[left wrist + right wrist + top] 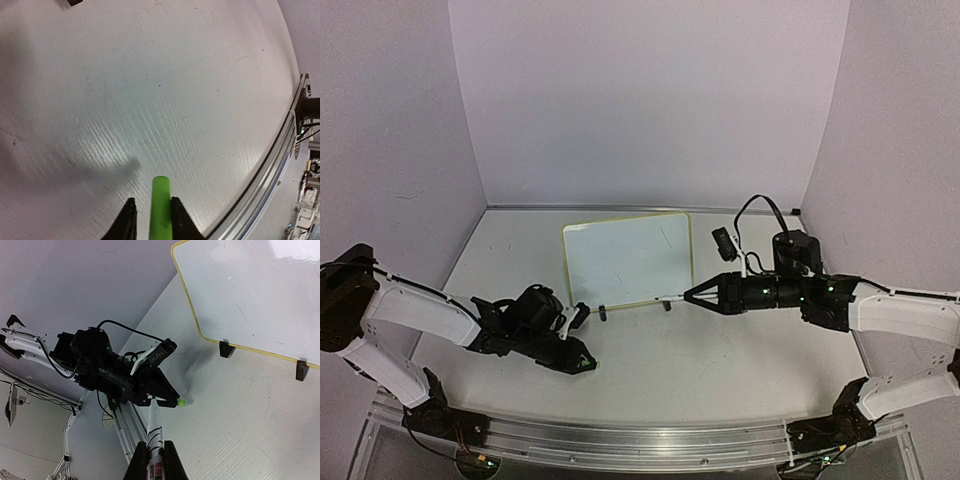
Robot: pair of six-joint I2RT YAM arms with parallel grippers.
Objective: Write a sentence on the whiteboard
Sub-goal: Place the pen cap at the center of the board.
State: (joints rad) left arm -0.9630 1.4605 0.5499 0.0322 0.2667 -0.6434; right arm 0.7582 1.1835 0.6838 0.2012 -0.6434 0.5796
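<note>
Glossy whiteboard [625, 260], scuffed matt table [670, 360], metal rail [650, 440].

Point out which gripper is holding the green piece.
The left gripper, shut on the green cylinder. The right gripper instead holds a white marker with printed lettering.

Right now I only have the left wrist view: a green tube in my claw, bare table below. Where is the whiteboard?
Observer: The whiteboard sits on its black feet beyond the left claw and its green tube, towards the table's middle.
Operator: And the right arm?
Observer: The right claw holds a white marker by the board's near right corner.
Operator: Anything written?
Observer: No green words that I can make out, only faint strokes.
</note>
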